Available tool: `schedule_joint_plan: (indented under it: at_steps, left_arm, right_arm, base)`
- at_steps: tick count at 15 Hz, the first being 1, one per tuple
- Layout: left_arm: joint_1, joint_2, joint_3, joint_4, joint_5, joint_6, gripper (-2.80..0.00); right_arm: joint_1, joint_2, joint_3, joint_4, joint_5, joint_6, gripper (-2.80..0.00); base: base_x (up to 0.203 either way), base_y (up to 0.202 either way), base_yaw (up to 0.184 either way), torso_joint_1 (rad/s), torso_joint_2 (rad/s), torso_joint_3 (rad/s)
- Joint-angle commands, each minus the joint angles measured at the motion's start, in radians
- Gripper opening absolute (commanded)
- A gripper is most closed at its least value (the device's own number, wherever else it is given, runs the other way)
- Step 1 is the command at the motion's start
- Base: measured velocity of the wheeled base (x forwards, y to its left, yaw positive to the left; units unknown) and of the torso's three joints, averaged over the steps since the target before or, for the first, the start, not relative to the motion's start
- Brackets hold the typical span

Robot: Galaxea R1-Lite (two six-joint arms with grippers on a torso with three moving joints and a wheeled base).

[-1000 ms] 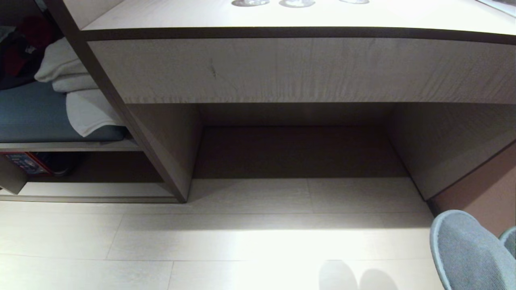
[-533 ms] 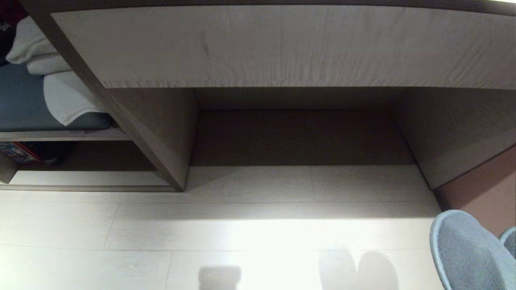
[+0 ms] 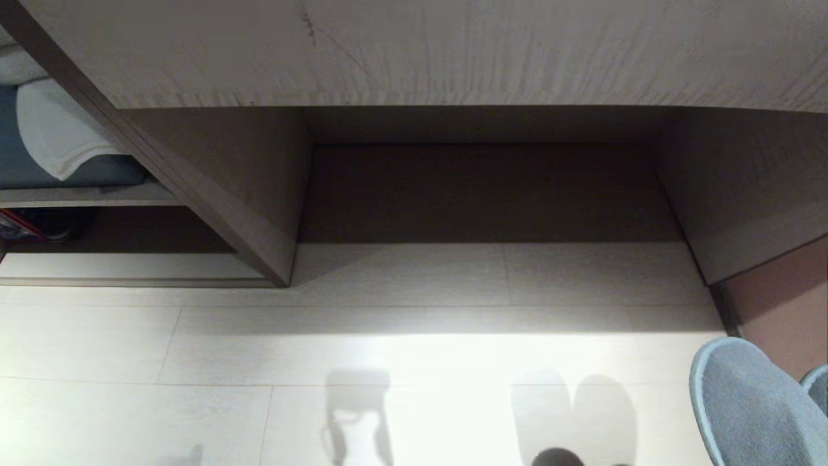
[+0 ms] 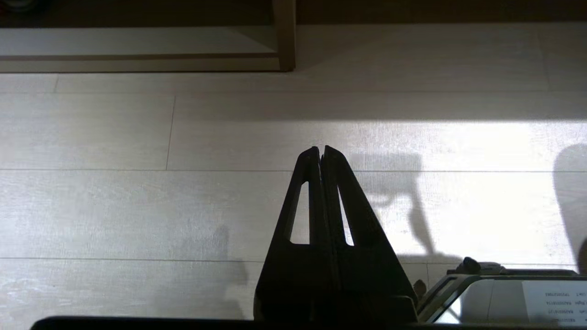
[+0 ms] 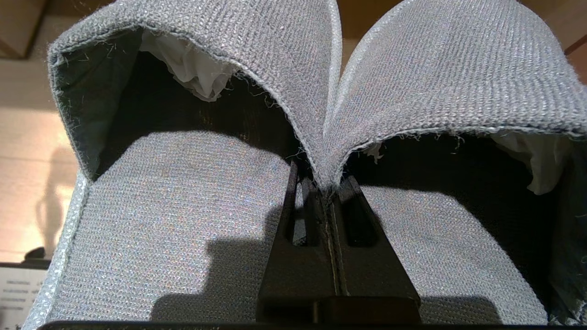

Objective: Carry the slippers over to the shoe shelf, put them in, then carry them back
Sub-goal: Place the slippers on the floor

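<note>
Desk recess (image 3: 485,194): a wide, pale wood-grain opening fills the upper middle of the head view, with a dark back panel, a broad front board above it and side walls at left and right.
Floor (image 3: 414,349): pale planks run across the lower half of the head view, brightly lit in the middle, carrying soft shadows near the bottom edge.
Shoe shelf (image 3: 129,268): a low open compartment at the left of the head view, beside the recess's left wall, with a pale bottom board and a dark back; its far end shows something red and dark, too small to tell what.
Upper shelf (image 3: 77,194): above the shoe shelf, holding a blue cushion-like pad with a white folded cloth (image 3: 55,136) lying on it.
Slippers (image 5: 293,91): the grey fabric pair hangs off the floor at the lower right edge of the head view, well apart from the shoe shelf; in the right wrist view they sit side by side, toes away from the camera, white paper stuffing showing inside each toe.
Right gripper (image 5: 323,185): clenched on the two inner edges of the slippers where they meet, pinching both together.
Left gripper (image 4: 320,153): fingers pressed together with nothing between them, above bare floor, pointing toward the shoe shelf's front edge.
</note>
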Motion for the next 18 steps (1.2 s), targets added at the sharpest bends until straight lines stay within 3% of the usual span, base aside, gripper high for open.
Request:
schedule_joint_plan:
  at_steps: [1,18]
  left_arm:
    - [0.000,0.001,0.000,0.000,0.000,0.000,-2.80]
    - [0.000,0.001,0.000,0.000,0.000,0.000,-2.80]
  right_arm:
    - [0.001,0.001,0.002,0.000,0.000,-0.001,-2.80]
    - [0.001,0.001,0.002,0.001,0.000,-0.001,-2.80]
  base:
    - [0.000,0.000,0.000,0.001,0.00,-0.196]
    - [0.000,0.000,0.000,0.003,0.00,-0.197]
